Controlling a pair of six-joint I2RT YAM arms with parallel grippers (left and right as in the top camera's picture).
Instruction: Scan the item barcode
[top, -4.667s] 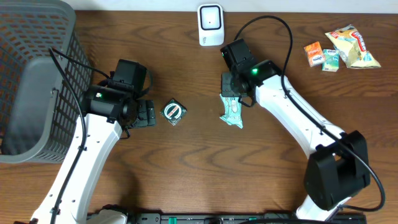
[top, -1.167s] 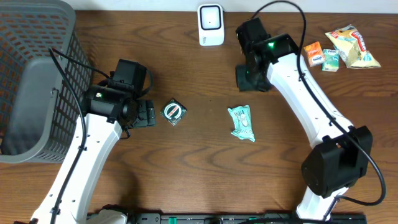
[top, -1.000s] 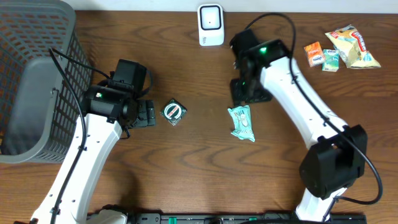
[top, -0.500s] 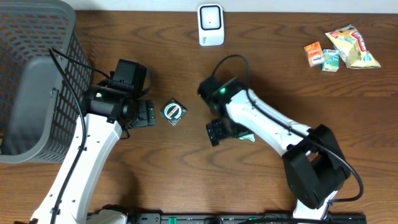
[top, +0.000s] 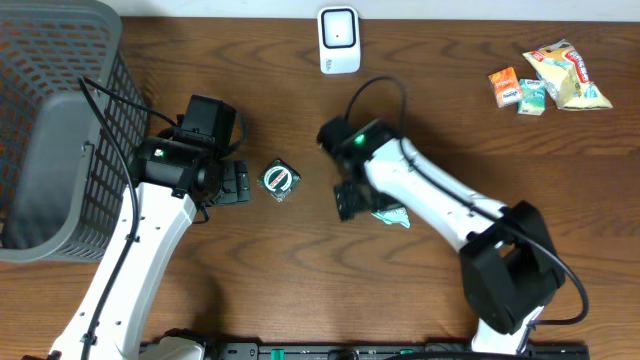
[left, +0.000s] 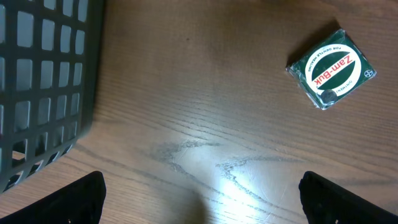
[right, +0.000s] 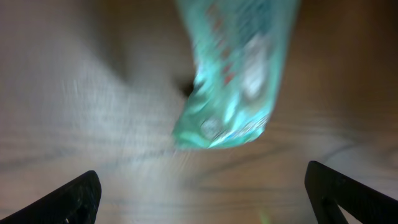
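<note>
Item: teal sachet (right: 233, 81), mid-table, directly before the empty, wide-spread right gripper (top: 352, 200); likely light, soft, slippery film, best pinched across a flat sealed edge; left gripper (top: 240, 185) likewise open.

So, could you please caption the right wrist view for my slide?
Open right gripper facing a blurred teal packet on the wooden table.

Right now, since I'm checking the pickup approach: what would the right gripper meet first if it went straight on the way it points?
Probably the packet, lying just ahead of the open right gripper. The view is blurred and depth is unclear, so it might touch the table first.
</note>
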